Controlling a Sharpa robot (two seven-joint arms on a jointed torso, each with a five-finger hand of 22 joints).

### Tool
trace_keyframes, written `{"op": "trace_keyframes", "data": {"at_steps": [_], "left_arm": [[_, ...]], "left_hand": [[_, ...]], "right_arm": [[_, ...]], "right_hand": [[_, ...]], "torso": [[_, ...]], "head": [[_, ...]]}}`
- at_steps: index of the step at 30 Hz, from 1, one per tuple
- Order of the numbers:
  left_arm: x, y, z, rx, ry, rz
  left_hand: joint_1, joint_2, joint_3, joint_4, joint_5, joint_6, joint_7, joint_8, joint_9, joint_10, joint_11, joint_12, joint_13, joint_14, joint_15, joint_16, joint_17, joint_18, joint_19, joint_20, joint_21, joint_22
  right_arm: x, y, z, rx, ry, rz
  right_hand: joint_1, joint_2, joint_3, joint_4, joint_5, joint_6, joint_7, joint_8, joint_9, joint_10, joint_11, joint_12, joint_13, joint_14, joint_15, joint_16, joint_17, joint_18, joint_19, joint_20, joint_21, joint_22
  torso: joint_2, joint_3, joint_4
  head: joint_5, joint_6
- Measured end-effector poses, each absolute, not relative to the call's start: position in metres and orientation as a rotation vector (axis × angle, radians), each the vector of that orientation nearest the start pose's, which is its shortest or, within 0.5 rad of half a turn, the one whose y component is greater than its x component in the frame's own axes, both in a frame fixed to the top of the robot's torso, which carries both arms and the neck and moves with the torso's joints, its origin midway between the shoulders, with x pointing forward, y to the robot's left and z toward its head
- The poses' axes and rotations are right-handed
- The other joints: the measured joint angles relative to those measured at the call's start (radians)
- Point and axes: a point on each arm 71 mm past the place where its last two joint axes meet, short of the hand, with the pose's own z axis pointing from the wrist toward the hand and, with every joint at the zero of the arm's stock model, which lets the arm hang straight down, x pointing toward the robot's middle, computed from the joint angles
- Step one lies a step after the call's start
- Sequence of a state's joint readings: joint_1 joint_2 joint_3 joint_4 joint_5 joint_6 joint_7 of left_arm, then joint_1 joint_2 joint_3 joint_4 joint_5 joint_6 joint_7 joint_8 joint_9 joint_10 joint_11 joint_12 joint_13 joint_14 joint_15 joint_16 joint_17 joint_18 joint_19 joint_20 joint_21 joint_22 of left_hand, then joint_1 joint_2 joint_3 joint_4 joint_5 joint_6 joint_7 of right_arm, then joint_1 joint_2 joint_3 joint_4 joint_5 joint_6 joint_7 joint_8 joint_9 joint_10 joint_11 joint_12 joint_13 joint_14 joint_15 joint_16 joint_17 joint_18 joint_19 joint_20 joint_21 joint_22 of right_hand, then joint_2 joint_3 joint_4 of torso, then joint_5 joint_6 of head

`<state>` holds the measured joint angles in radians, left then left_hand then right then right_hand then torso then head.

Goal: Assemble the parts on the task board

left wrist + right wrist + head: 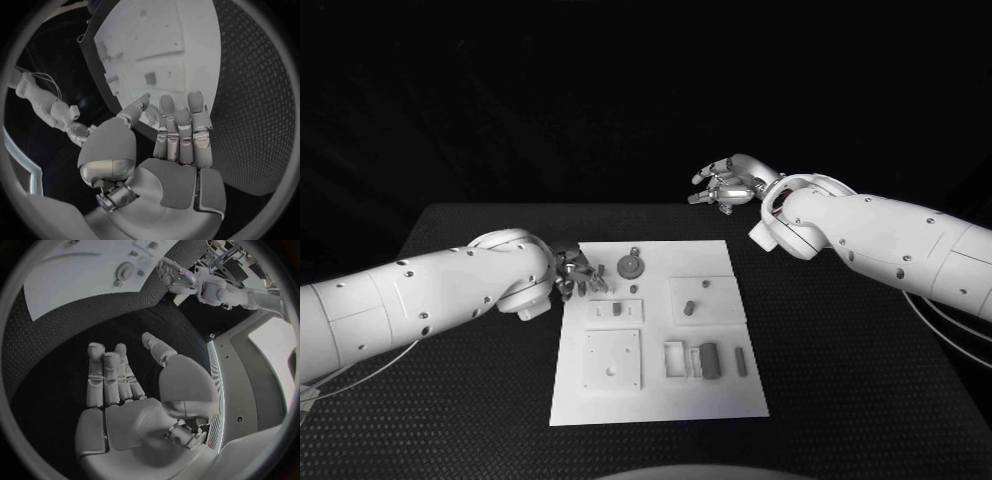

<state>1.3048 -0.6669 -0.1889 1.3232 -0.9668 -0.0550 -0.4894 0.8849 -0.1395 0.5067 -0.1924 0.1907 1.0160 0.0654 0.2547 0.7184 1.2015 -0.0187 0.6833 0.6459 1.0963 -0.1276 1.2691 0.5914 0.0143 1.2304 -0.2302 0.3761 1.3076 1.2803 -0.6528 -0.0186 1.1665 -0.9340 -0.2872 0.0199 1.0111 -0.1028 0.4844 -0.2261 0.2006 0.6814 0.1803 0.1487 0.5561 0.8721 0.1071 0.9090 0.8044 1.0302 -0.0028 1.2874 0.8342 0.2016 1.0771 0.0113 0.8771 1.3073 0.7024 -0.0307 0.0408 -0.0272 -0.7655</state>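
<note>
Now I see my left hand [578, 272] at the board's [661, 400] left edge, fingers bent, side by side, holding nothing | round part [632, 266] lies just beside them on the board | right hand [726, 186] far behind the board, fingers apart, empty | left is nearer.

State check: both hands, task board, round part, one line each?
left hand: part open, holds nothing, at the task board's left edge
right hand: open, holds nothing, past the table's far edge
task board: flat on the table
round part: on the board's far end, not held
</note>
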Motion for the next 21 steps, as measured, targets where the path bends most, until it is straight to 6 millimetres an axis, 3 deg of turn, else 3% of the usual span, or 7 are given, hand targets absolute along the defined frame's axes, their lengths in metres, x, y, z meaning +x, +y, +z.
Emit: {"op": "trace_keyframes", "data": {"at_steps": [2,7,11,13,17,21], "left_arm": [[0.521,0.198,-0.216,-0.332,2.174,-0.401],[0.538,0.22,-0.198,-0.386,2.096,-0.371],[0.548,0.227,-0.195,-0.413,2.07,-0.342],[0.552,0.226,-0.195,-0.411,2.065,-0.333],[0.561,0.221,-0.196,-0.382,2.066,-0.297],[0.573,0.216,-0.196,-0.344,2.066,-0.241]], "left_hand": [[0.011,0.0,0.005,-0.012,0.0,-0.03,0.026,0.0,-0.003,-0.025,0.015,-0.025,-0.016,-0.017,0.017,-0.031,-0.019,0.0,-0.018,0.019,-0.027,-0.005],[0.004,-0.007,0.0,0.005,0.0,-0.034,0.029,0.0,-0.004,-0.026,0.017,-0.041,-0.031,-0.019,0.019,-0.046,-0.034,0.0,-0.021,0.021,-0.049,-0.02],[-0.062,-0.04,-0.001,0.086,-0.014,-0.032,0.031,0.0,-0.01,-0.026,0.017,-0.052,-0.044,-0.018,0.02,-0.055,-0.043,0.0,-0.017,0.025,-0.07,-0.03],[-0.084,-0.062,0.011,0.129,-0.069,-0.032,0.031,0.0,-0.014,-0.026,0.017,-0.054,-0.049,-0.017,0.021,-0.055,-0.047,0.0,-0.017,0.025,-0.078,-0.032],[-0.103,-0.094,0.029,0.195,-0.126,-0.037,0.027,-0.01,-0.025,-0.026,0.017,-0.057,-0.052,-0.017,0.021,-0.055,-0.048,0.0,-0.017,0.025,-0.086,-0.032],[-0.111,-0.113,0.038,0.246,-0.138,-0.05,0.028,-0.018,-0.037,-0.028,0.022,-0.062,-0.053,-0.021,0.024,-0.055,-0.049,0.0,-0.014,0.029,-0.092,-0.028]], "right_arm": [[0.565,-0.214,-0.158,0.332,1.651,0.832],[0.565,-0.215,-0.158,0.333,1.651,0.831],[0.565,-0.215,-0.158,0.333,1.651,0.83],[0.565,-0.215,-0.158,0.333,1.651,0.83],[0.565,-0.215,-0.158,0.333,1.651,0.83],[0.565,-0.213,-0.158,0.331,1.651,0.833]], "right_hand": [[0.0,0.0,0.0,0.0,0.0,0.0,0.0,0.0,-0.001,-0.002,0.002,0.0,-0.001,0.0,0.0,0.0,0.0,0.0,0.0,0.0,0.0,0.0],[0.0,0.0,0.0,0.0,0.0,0.0,0.0,0.0,-0.001,-0.004,0.004,0.0,-0.001,0.0,0.0,0.0,0.0,0.0,0.0,0.0,0.0,0.0],[0.0,0.0,0.0,0.0,0.0,0.0,0.0,0.0,-0.001,-0.004,0.004,0.0,-0.001,0.0,0.0,0.0,-0.001,0.0,-0.001,0.001,0.0,0.0],[0.0,0.0,0.0,0.0,0.0,0.0,0.0,0.0,-0.001,-0.004,0.004,0.0,-0.001,0.0,0.0,0.0,-0.001,0.0,-0.001,0.002,0.0,0.0],[0.0,0.0,0.0,0.0,0.0,0.001,-0.001,0.0,-0.001,-0.004,0.004,0.0,-0.002,0.0,0.0,0.0,-0.001,0.0,-0.002,0.002,0.0,0.0],[0.0,0.0,0.0,0.0,0.0,0.001,-0.002,0.0,-0.001,-0.004,0.004,0.0,-0.002,0.0,0.0,0.0,-0.001,0.001,-0.002,0.002,0.0,0.0]], "torso": [[0.0,0.0003,0.0],[0.0,0.0008,0.0007],[0.001,0.001,0.0007],[0.001,0.0009,0.0006],[0.001,0.0004,0.0],[0.002,0.0003,-0.0011]], "head": [[0.0,0.001],[0.001,0.005],[0.001,0.006],[0.001,0.006],[0.003,0.007],[0.007,0.007]]}}
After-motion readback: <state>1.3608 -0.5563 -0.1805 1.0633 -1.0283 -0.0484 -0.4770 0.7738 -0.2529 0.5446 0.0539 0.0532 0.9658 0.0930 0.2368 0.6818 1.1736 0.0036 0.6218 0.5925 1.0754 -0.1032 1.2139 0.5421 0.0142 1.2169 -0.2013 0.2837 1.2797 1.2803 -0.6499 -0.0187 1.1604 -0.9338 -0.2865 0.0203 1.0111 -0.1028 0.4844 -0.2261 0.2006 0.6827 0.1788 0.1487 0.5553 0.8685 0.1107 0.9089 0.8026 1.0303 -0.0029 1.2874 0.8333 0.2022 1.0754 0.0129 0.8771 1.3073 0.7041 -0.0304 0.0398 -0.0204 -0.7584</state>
